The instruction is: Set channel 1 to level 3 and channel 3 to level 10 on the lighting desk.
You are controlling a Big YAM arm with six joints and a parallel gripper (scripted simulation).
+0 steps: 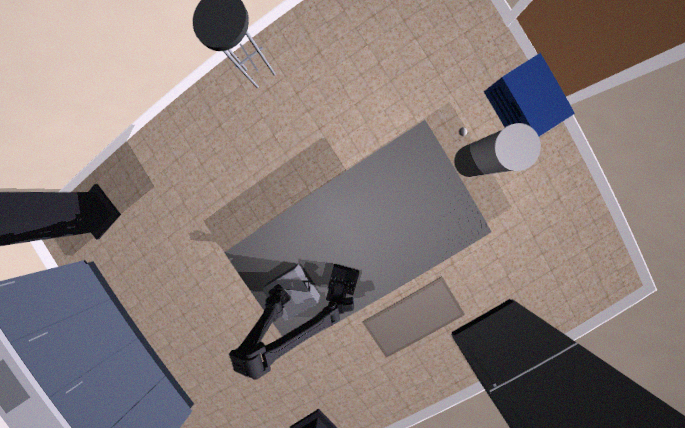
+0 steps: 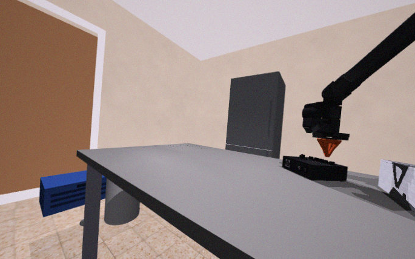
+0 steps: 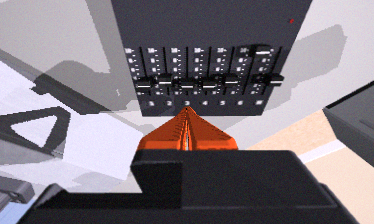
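Note:
The black lighting desk (image 1: 347, 273) (image 2: 328, 172) (image 3: 198, 25) stands flat on the grey table. In the wrist view, the channel 1 cap (image 3: 144, 84) and channel 3 cap (image 3: 187, 85) sit low in their slots. The caps of channels 2 (image 3: 165, 80), 4 (image 3: 209, 85) and 5 (image 3: 231, 80) are also low. The channel 6 cap (image 3: 262, 51) is near the top, and the rightmost cap (image 3: 276, 79) is low. Exact levels are too small to read. My gripper (image 2: 327, 155) (image 3: 187, 111) is shut and empty, its orange tips above the desk, by label 3 in the wrist view, touching no cap.
A white box-like object with a black triangular marking (image 2: 410, 188) stands on the table (image 1: 387, 212) (image 2: 186, 186) beside the desk. In the wrist view it lies to the left. My arm reaches over this side of the table. A dark fridge (image 2: 254, 112) stands beyond the table.

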